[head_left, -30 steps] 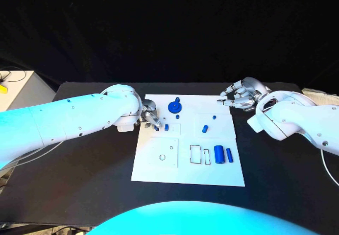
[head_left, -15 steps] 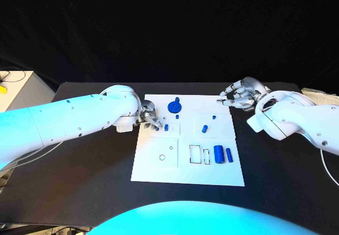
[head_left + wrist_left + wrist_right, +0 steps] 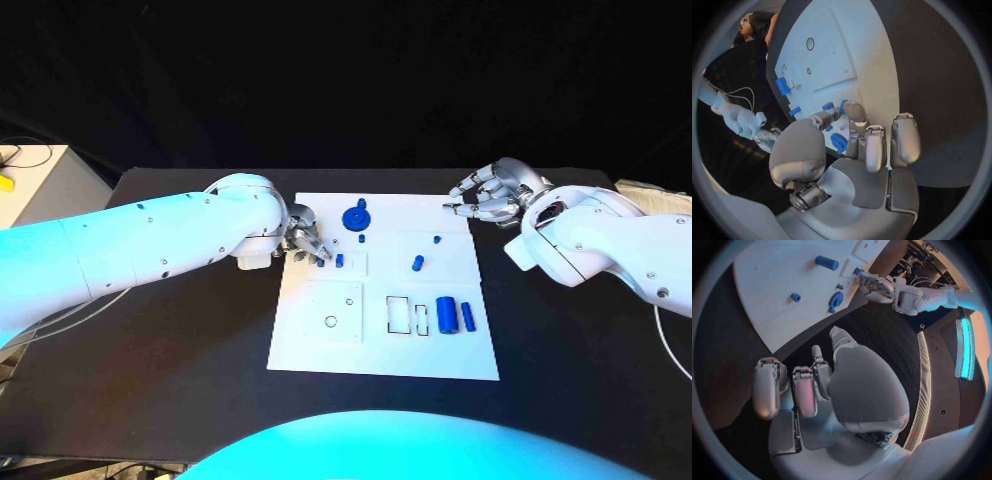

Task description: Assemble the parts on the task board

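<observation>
The silver many-fingered left hand (image 3: 856, 165) holds still over the left edge of the white flat task board (image 3: 848, 55) on the black table (image 3: 942, 75). Its fingertips (image 3: 856, 112) reach to a small blue peg (image 3: 827, 106) on the board, though whether they pinch it I cannot tell. A blue round disc part (image 3: 839, 142) lies just beside the fingers, and two more small blue pieces (image 3: 783, 86) sit farther along the board

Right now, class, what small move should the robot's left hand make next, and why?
Probably a short lowering of the left hand to seat the small blue peg at its fingertips into the task board. The peg sits at the board's raised square, while the right hand waits off the board's far corner.
</observation>
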You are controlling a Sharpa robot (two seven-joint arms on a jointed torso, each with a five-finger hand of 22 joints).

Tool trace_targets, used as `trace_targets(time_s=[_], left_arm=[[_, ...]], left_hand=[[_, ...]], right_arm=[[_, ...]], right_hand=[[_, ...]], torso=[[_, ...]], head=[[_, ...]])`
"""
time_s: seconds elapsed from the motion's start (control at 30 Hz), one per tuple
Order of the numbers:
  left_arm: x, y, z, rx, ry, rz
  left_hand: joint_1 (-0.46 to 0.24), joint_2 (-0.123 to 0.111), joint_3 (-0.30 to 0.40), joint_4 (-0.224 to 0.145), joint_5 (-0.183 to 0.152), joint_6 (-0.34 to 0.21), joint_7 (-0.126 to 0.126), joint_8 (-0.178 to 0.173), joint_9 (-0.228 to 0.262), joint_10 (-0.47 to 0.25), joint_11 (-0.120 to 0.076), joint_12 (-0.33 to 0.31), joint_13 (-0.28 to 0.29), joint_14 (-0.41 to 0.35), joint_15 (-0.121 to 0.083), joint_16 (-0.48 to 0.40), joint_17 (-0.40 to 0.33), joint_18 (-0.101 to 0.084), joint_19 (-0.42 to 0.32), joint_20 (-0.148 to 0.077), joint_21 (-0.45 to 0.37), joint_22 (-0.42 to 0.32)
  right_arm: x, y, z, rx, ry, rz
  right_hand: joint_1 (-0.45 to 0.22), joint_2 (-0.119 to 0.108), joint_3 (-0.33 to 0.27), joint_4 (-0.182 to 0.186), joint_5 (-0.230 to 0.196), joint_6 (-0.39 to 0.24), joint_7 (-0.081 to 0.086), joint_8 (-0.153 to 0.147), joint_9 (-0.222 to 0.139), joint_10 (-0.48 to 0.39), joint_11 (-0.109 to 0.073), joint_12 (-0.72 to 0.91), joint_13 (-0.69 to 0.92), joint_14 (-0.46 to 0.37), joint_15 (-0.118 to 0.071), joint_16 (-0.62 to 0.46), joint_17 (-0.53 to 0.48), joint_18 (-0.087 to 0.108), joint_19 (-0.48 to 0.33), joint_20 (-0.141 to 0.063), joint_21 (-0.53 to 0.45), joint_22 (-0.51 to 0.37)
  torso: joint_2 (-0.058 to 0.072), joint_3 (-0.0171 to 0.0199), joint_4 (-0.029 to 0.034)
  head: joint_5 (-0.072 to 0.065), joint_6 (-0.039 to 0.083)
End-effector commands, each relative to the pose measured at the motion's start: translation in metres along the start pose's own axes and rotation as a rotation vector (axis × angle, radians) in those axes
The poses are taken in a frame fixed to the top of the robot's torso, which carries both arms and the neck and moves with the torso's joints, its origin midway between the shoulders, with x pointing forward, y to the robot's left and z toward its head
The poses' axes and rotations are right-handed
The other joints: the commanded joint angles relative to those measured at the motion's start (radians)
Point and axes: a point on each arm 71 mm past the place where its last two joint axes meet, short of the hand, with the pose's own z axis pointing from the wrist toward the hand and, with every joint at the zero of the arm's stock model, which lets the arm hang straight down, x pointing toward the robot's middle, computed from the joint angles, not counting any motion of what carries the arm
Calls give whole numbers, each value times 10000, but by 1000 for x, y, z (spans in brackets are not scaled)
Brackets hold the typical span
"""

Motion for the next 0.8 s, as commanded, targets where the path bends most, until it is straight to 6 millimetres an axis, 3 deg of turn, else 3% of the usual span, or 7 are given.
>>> trace_targets(time_s=[0.03,0.3,0.33,0.37,0.57,0.8], left_arm=[[4,2,2,-82,218,73],[4,3,1,-83,204,71],[4,3,1,-82,199,71],[4,3,1,-75,188,68],[3,3,-2,16,87,13],[0,2,-7,148,-101,-92]], left_hand=[[43,80,-165,46,-64,7,48,-61,14,-18,12,25,3,969,-40,-5,2311,-188,35,-57,-60,-3],[188,-59,-1506,660,-210,43,55,-153,27,-42,18,40,-28,969,-37,-3,2314,-188,40,-58,-76,0],[268,-50,-1795,864,-991,53,43,-173,32,-43,11,50,-27,971,-40,0,2322,-191,48,-57,-73,12],[376,-43,-2019,1049,-1281,55,44,-194,36,-45,11,56,-31,972,-41,2,2326,-190,51,-61,-74,17],[631,-8,-2604,1642,-1873,62,45,-231,62,-65,15,58,-68,966,-41,-8,2305,-185,40,-60,-93,4],[685,29,-2688,1731,-1909,58,47,-238,67,-86,16,29,-122,957,-40,-25,2271,-177,20,-59,-112,-27]], right_arm=[[1,0,0,-121,53,-39],[2,-1,0,-106,73,-33],[2,-1,0,-105,76,-32],[2,-1,0,-103,77,-31],[2,-2,0,-89,88,-19],[3,-2,-1,-81,105,-14]], right_hand=[[-99,-9,57,-22,50,-69,-5,50,-12,-52,7,-43,787,822,1,-65,1790,118,153,34,-23,1450],[-99,-9,57,-22,50,-69,-5,50,-12,-52,7,-43,787,822,1,-65,1790,118,153,34,-23,1450],[-99,-9,57,-22,50,-69,-5,50,-12,-52,7,-43,787,822,1,-65,1790,118,153,34,-23,1450],[-99,-9,57,-22,50,-69,-5,50,-12,-52,7,-43,787,822,1,-65,1790,118,153,34,-23,1450],[-119,-8,57,-17,50,-72,-4,53,-13,-50,7,-41,788,815,1,-81,1763,124,142,33,-55,1434],[-119,-8,57,-17,50,-72,-4,53,-13,-50,7,-41,788,815,1,-81,1763,124,142,33,-55,1434]], torso=[[4,-3,5],[-4,-5,7],[-6,-5,4],[-9,-7,2],[-5,-12,4],[-8,0,4]], head=[[0,1],[-16,1],[-17,1],[-18,1],[-36,1],[-27,1]])
